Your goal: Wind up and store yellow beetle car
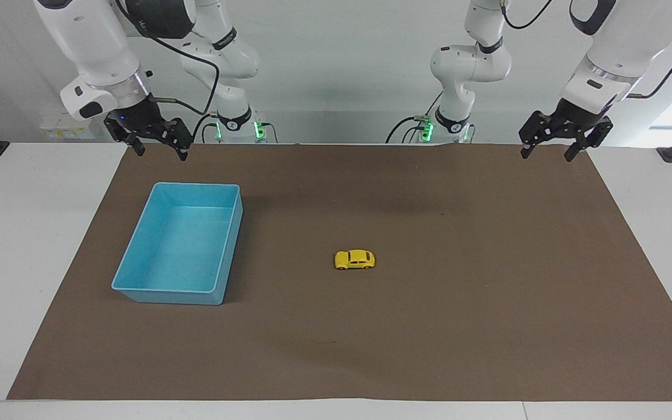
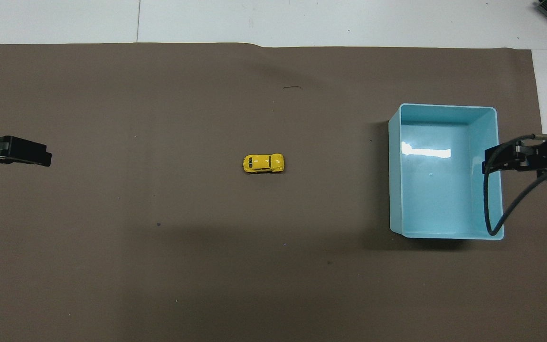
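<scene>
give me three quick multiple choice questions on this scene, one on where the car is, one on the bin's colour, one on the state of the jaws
1. Where is the yellow beetle car?
A. in the bin
B. on the brown mat
C. in the left gripper

2. What colour is the bin?
A. red
B. green
C. light blue

3. How do both grippers' jaws stand?
A. open, holding nothing
B. shut on the car
C. shut on the bin

Answers:
1 B, the car sits on the brown mat, apart from the bin.
2 C, its walls are light blue.
3 A, the left gripper and right gripper hang in the air with jaws apart.
</scene>
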